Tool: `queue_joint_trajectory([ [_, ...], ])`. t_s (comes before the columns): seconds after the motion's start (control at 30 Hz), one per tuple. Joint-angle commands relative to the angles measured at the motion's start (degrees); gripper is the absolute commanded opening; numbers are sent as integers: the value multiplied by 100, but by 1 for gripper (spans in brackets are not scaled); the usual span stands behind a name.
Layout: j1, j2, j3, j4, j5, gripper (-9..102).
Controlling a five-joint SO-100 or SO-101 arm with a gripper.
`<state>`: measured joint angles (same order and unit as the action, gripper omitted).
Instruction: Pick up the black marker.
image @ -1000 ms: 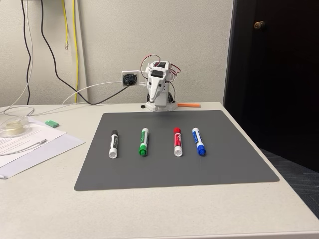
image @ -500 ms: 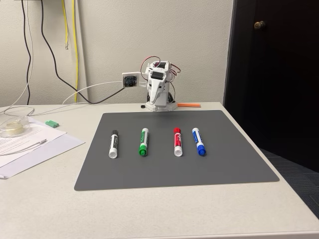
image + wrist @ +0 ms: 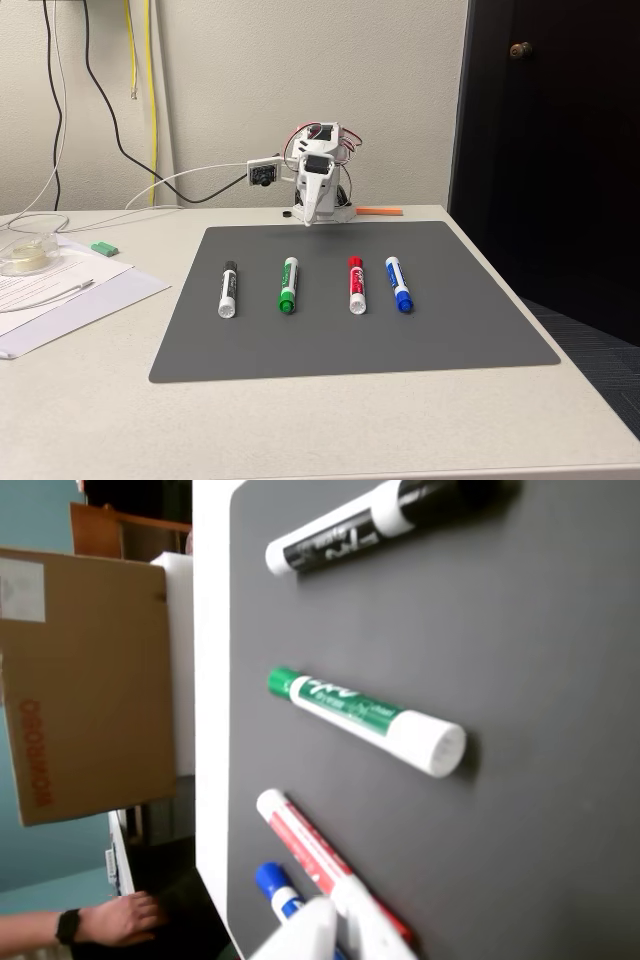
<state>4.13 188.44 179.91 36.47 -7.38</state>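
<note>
Well apart, black marker [image 3: 228,289] lies left of pincer [image 3: 310,220] in the fixed view.

The black marker [image 3: 228,290] lies flat on the grey mat [image 3: 450,330], leftmost in the row in the fixed view, pointing roughly away from the camera. Its barrel is white with black label print; the cap looks black. The wrist view shows it [image 3: 350,535] capped, near the top edge.
</note>
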Motion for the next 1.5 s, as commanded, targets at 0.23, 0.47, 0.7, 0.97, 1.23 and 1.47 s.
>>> queue_joint_trajectory([
  [0.23,-62,35,-35,-9,62,0],
  [0.47,35,35,-35,-18,457,0],
  [0.7,105,35,-35,-35,1028,0],
  [0.97,-149,35,-35,-483,1283,0],
  [1.23,-70,35,-35,-861,1477,0],
  [1.47,-176,-158,-202,-1397,967,4],
])
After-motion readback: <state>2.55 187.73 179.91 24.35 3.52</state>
